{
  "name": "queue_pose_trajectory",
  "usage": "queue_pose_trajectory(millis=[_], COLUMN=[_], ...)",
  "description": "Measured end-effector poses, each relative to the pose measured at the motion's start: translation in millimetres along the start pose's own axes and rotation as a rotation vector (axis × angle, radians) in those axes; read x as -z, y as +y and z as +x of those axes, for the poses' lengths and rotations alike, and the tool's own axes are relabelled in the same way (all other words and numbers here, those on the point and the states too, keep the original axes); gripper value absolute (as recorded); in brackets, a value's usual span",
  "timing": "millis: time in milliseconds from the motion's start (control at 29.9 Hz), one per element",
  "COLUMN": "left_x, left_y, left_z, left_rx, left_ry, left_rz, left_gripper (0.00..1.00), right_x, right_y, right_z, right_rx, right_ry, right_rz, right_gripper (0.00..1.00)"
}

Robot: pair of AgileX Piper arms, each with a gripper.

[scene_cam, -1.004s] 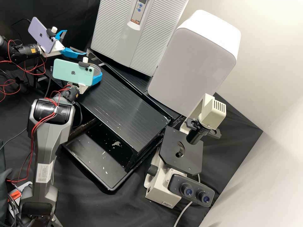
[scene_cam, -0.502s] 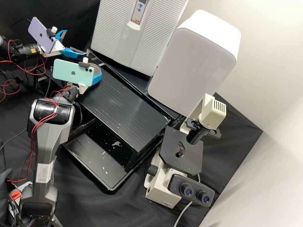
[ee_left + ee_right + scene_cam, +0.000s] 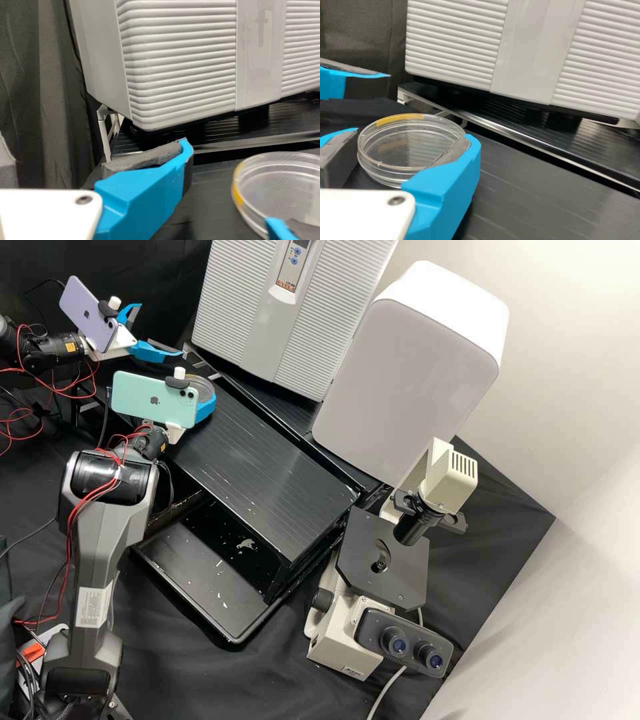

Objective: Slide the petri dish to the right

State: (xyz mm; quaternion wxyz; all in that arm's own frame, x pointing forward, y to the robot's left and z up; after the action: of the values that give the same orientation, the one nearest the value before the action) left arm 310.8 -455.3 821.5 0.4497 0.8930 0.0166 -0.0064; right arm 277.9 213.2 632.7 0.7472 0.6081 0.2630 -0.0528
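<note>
One petri dish (image 3: 405, 150) sits at the far left end of the black ribbed platform (image 3: 267, 467), before one white ribbed cabinet (image 3: 520, 45); the right gripper (image 3: 410, 137) clasps it between two blue fingers; the left gripper (image 3: 157, 332) hangs just beside, fingers spread wide.

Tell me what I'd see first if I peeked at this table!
The clear round petri dish catches the eye, hugged between the bright blue fingers of the right gripper on the black platform. Behind it stands a big ribbed white machine, and nearer the front a microscope with a tall white box behind it.
</note>
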Motion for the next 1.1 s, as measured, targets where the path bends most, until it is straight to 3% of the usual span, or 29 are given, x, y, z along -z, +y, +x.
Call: queue_pose_trajectory(millis=[201,435,703,837,1104], left_x=[0.0,0.0,0.0,0.0,0.0], left_y=[0.0,0.0,0.0,0.0,0.0], left_z=[0.0,0.0,0.0,0.0,0.0], left_rx=[0.0,0.0,0.0,0.0,0.0], left_ry=[0.0,0.0,0.0,0.0,0.0], left_rz=[0.0,0.0,0.0,0.0,0.0], left_gripper=[1.0,1.0,1.0,1.0,1.0], right_x=[-9.4,-24.1,-46.0,-62.3,-100.4], right_y=[1.1,4.4,11.3,16.1,25.3], right_z=[-14.1,-30.2,-52.6,-66.0,-90.7], right_rx=[-0.017,-0.048,-0.079,-0.1,-0.17], right_ry=[-0.011,-0.003,-0.002,-0.014,-0.074], right_rz=[-0.014,-0.052,-0.079,-0.069,-0.003], right_gripper=[0.0,0.0,0.0,0.0,0.0])
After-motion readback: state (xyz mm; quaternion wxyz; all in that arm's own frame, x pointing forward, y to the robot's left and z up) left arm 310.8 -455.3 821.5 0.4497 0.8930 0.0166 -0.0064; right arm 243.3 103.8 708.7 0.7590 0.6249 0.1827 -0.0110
